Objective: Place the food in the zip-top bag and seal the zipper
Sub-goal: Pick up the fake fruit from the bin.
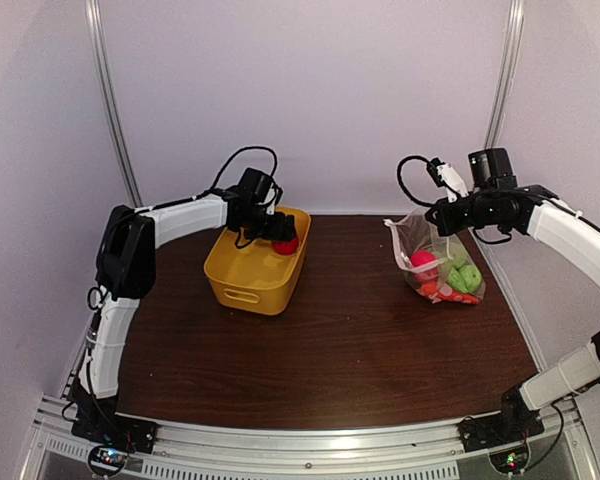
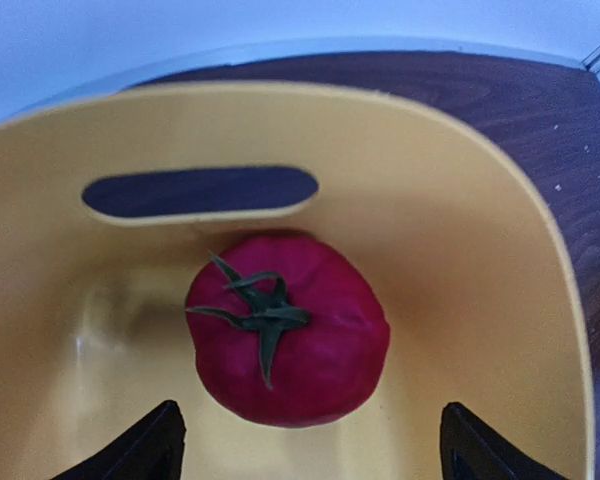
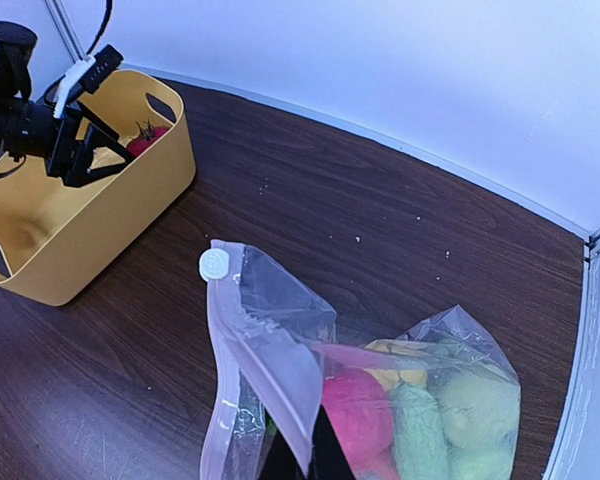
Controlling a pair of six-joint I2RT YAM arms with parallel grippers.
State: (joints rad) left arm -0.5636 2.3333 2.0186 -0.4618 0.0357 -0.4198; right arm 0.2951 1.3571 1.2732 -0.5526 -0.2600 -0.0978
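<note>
Progress is judged well advanced: pink, green and yellow toy food (image 3: 450,415) is seen inside the clear dotted zip-top plastic bag (image 3: 270,320) at the right of the dark wooden counter (image 1: 350,340), with its pale zipper strip (image 3: 218,350) apparently unsealed. One red plastic toy tomato (image 2: 285,330) lies in the yellow plastic basket (image 2: 500,260). Left jaws are spread wide either side of it, not touching it. Right jaws are pinched together on the bag's mouth edge.
</note>
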